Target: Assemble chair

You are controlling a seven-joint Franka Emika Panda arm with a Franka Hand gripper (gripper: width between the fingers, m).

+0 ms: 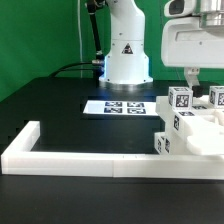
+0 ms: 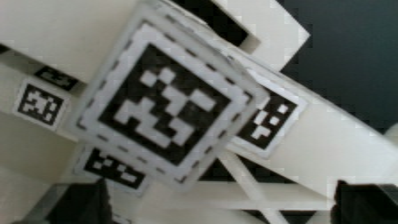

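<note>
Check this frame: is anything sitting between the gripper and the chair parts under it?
Nothing visible does. In the exterior view the gripper hangs directly above the tagged chair parts, with only open space between. The wrist view shows just tagged white parts close up, nothing foreign in front.

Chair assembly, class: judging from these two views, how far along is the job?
Done: several tagged chair parts sit clustered in the corner of the white border rail, seemingly partly joined. In hand: nothing visibly; the claw hovers above the cluster, and the wrist view shows a tagged block close up. Left: no finished chair stands yet.
</note>
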